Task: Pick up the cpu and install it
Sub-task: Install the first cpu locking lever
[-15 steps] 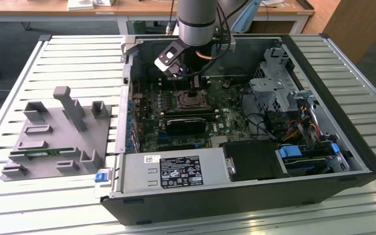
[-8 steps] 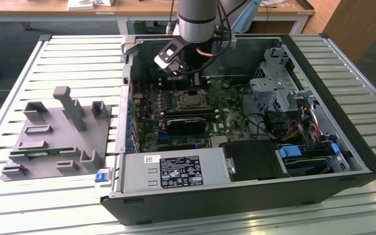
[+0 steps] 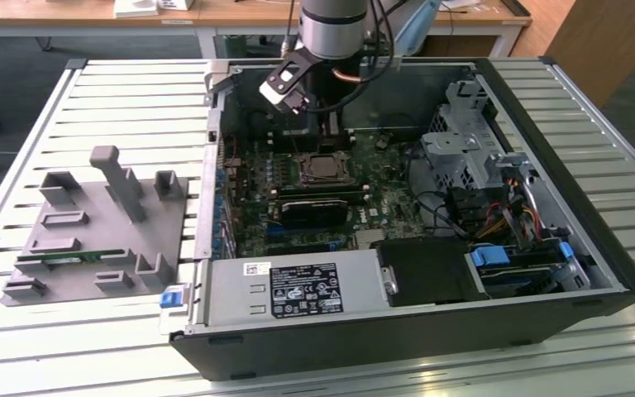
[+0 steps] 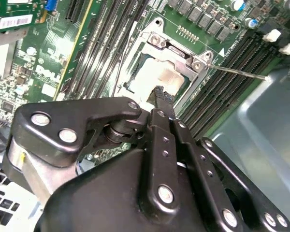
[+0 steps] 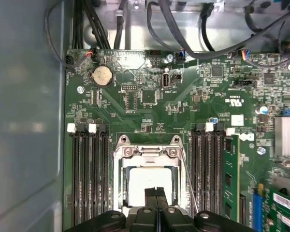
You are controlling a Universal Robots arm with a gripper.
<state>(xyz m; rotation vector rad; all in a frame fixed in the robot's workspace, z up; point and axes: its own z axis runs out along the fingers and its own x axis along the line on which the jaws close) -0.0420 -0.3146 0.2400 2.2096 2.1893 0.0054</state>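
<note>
One tool (image 5: 157,192): fingers pressed together with nothing between them, tips low over the socket (image 5: 121,164) in the first wrist view
cpu (image 5: 139,181): lies flat in the socket on the motherboard (image 5: 135,96), silver top up; whether the tips touch it cannot be told
lever (image 5: 188,176): thin wire beside the socket
computer case (image 3: 350,347): open, lying on the slatted tabletop (image 3: 130,99)
grey tray (image 3: 75,248): beside the case, at the exterior view's left

The arm (image 3: 334,25) hangs at the top centre of the exterior view, wrist nearly vertical. Its gripper (image 5: 157,192) points downward, the two black fingers (image 4: 159,110) seemingly pressed together with no gap.
</note>
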